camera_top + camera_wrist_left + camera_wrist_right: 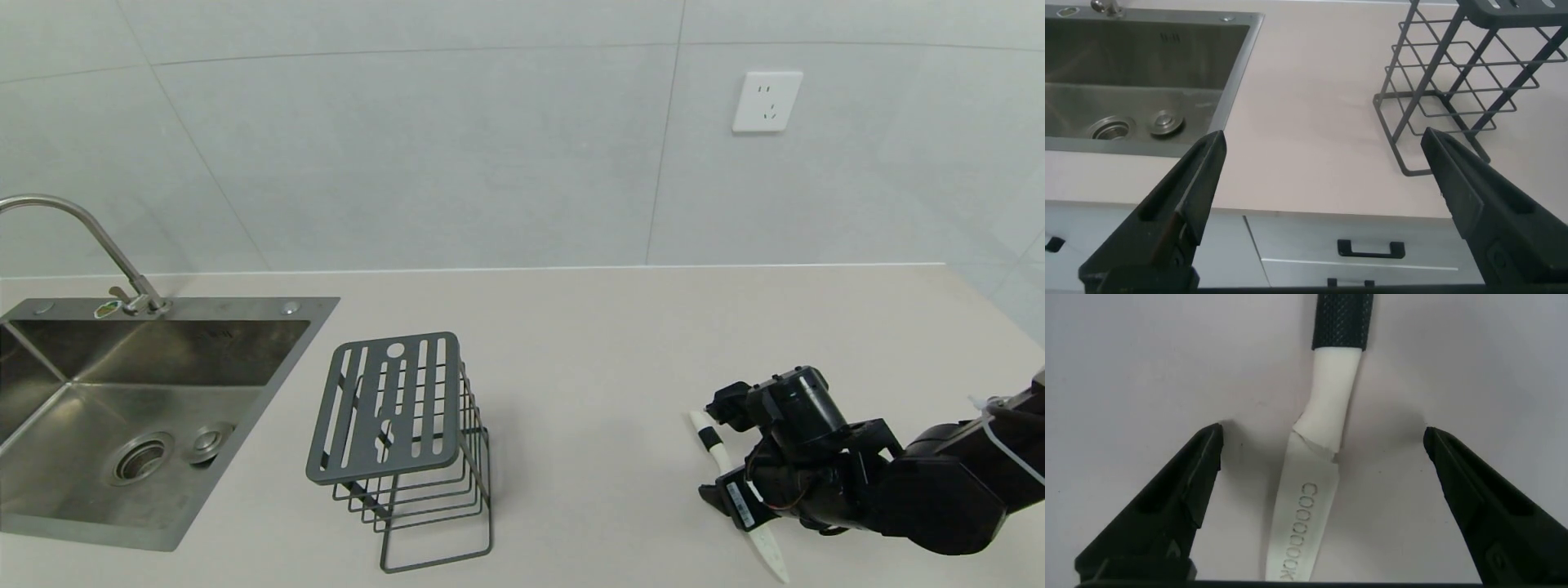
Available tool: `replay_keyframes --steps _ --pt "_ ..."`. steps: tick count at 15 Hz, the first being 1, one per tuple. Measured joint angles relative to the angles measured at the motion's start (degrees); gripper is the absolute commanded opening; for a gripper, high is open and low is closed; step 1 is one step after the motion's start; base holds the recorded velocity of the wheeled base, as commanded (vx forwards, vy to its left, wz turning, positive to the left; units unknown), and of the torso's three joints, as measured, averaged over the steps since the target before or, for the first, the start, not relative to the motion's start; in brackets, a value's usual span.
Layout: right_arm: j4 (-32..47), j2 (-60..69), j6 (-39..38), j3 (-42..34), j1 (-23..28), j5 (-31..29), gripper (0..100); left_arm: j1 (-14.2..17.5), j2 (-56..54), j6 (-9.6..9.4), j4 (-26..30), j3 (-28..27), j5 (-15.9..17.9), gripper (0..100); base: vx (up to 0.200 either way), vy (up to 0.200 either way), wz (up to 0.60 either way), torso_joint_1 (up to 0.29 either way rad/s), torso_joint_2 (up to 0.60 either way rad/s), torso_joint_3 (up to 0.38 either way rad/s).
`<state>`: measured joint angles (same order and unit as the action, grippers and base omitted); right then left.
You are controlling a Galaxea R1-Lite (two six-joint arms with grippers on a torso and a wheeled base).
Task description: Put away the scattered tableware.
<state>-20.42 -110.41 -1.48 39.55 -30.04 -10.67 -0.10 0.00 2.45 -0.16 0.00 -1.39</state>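
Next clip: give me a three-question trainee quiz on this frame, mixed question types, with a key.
1. True or false: the right gripper is shut on the knife.
2. What stands on the counter between the sink and the knife? A) wire rack B) bowl C) kettle
3. Fill in: the jaws of the left gripper are ____.
Key: 1 false: it is open, with one finger on each side of the knife, which lies on the counter. 2 A. 3 open.

Right claw (720, 452) matte black, wedge fingers (1180, 498); white label (740, 498) on the black box beside one finger, white cable (998, 431) behind black wrist cylinder (804, 402).
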Motion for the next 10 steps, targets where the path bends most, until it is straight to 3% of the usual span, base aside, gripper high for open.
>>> replay_keyframes --steps 10 --pt "0.2 0.2 -1.1 -0.4 -0.8 0.0 0 0.0 0.0 -0.02 0.0 0.0 0.0 100 0.000 0.000 0.00 0.000 0.00 0.000"
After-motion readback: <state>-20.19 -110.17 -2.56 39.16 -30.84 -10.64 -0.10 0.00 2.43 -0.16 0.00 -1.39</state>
